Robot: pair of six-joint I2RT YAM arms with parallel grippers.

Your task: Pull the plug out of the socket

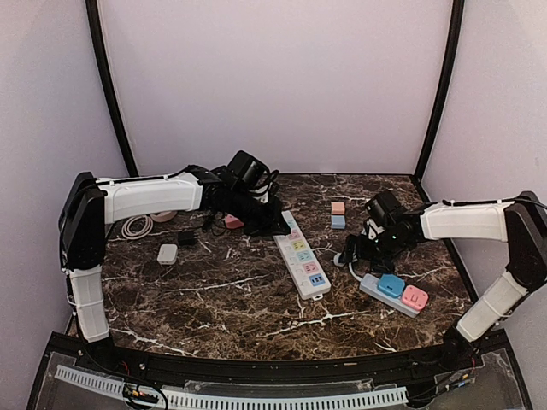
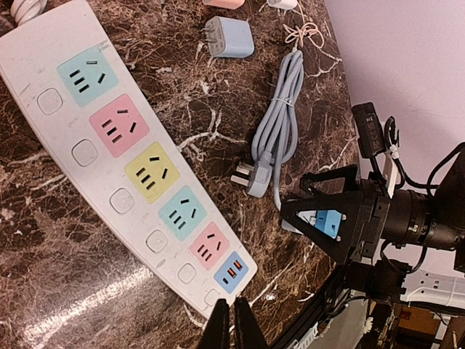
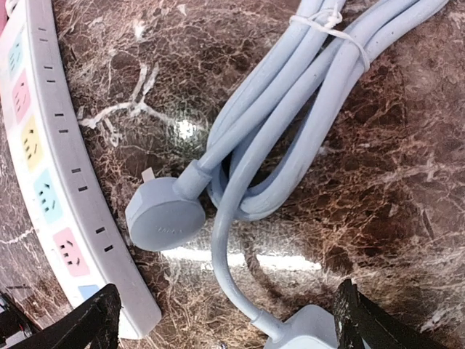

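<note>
While the left hand (image 2: 232,329) hangs over the USB end of the long white strip (image 2: 43,65), its fingers are pressed together on nothing. Every coloured socket there is bare, so that side likely offers nothing to pull.

Mid-counter (image 1: 214,299): grey plug (image 3: 166,222) lies loose, prongs free, its tied cable (image 3: 290,109) running to the small strip (image 1: 369,287).

Right hand (image 3: 229,320) is spread wide, holding nothing, poised low over that cable just short of the small strip — probably opened in readiness to straddle a plug body.

Task's thing, by my reading: a plug in or by the small strip at front right. Which one is meant, I cannot tell.
</note>
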